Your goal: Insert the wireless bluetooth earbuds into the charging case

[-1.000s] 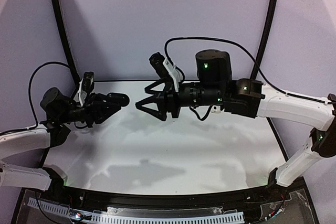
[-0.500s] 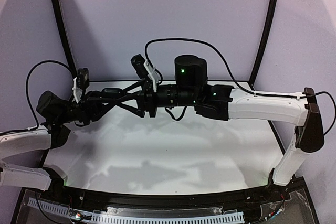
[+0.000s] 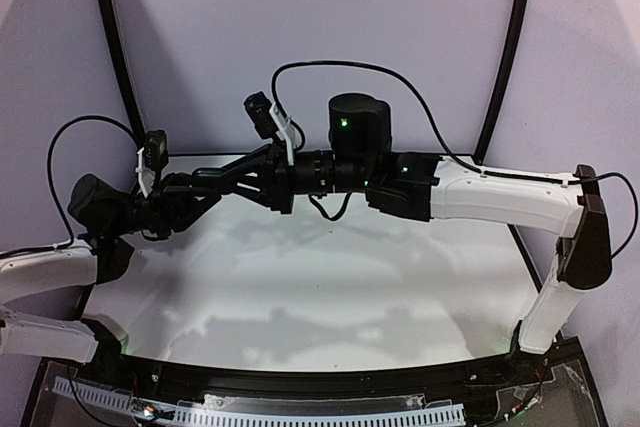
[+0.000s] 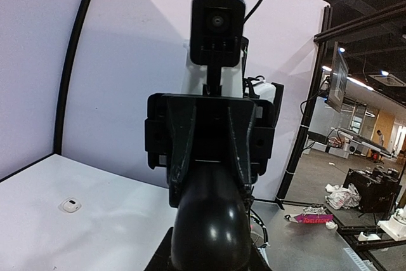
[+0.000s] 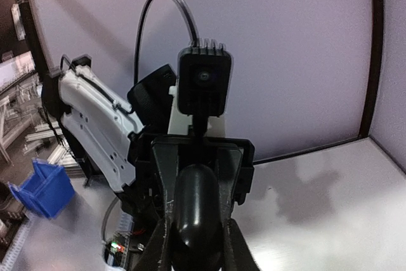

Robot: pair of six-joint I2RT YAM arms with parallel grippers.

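A glossy black oval charging case (image 4: 208, 214) hangs in mid-air above the table's back left, with both grippers on it. My left gripper (image 4: 209, 249) is shut on its near end. My right gripper (image 5: 195, 249) clasps the other end, its fingers (image 4: 181, 150) pressed against the case's sides. In the right wrist view the case (image 5: 196, 207) fills the gap between the jaws, with the left gripper's fingers (image 5: 163, 176) beyond it. From above, the two grippers meet around the case (image 3: 222, 183). The case looks closed. The earbuds are out of view.
The white table (image 3: 330, 277) lies below the arms. A tiny white item (image 4: 71, 205) rests on it near the back wall, too small to identify. Black frame posts (image 3: 115, 47) rise at the table's back corners.
My right arm reached left to meet the left gripper, and its jaws went from wide open to closed around the case. The left gripper kept its hold.
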